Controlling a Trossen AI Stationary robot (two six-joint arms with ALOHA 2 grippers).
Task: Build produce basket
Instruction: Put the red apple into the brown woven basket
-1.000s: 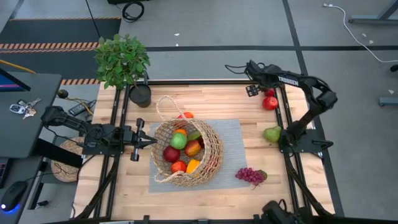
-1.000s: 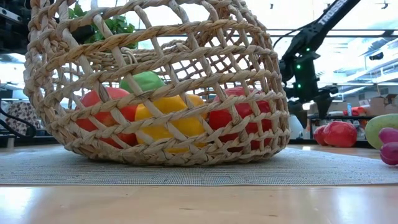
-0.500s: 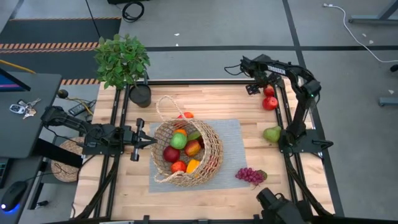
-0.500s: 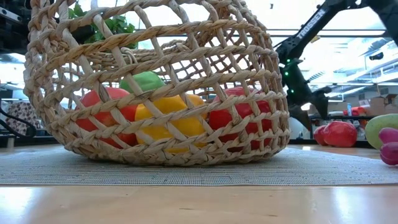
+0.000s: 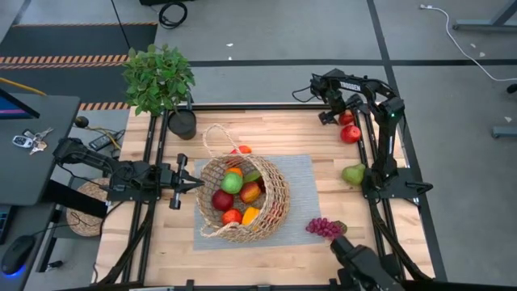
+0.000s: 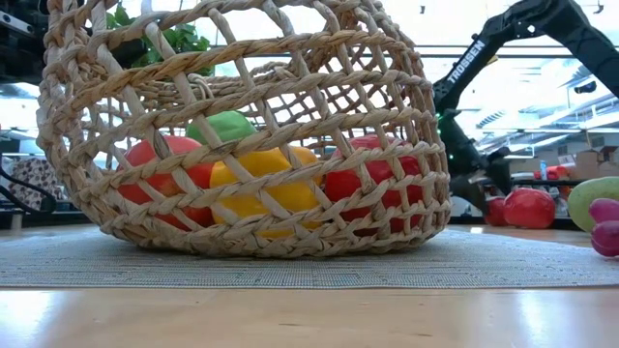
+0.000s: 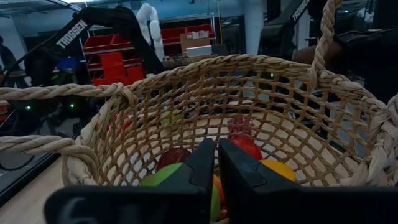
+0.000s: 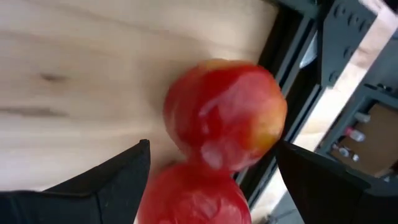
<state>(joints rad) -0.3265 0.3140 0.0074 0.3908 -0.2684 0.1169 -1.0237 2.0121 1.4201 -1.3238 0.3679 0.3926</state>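
Observation:
The wicker basket [image 5: 242, 198] lies tilted on a grey mat [image 5: 303, 174], with apples, an orange and a yellow piece inside [image 6: 261, 184]. Two red apples [image 5: 349, 126] sit at the table's far right edge. My right gripper [image 5: 334, 112] is open, points steeply down and hovers just over them; its fingers [image 8: 112, 180] stand either side of the apples [image 8: 227, 118]. A green pear [image 5: 353, 174] and purple grapes [image 5: 325, 229] lie on the right. My left gripper [image 5: 194, 184] is shut and level at the basket's left rim, pointing into its mouth [image 7: 214, 158]. My left gripper's shut tips are right at the basket's left rim [image 5: 202, 183]; I cannot tell whether they touch it.
A potted plant [image 5: 159, 77] stands at the far left corner. A small orange piece [image 5: 242, 149] lies just behind the basket. Black frame rails [image 5: 373, 162] run along the table's left and right sides. Bare wood lies in front of the mat.
My right gripper has sunk toward the two red apples at the far right edge and tipped further downward, staying open. The arm's elbow has folded in toward the table. Basket, fruit and left arm have kept still.

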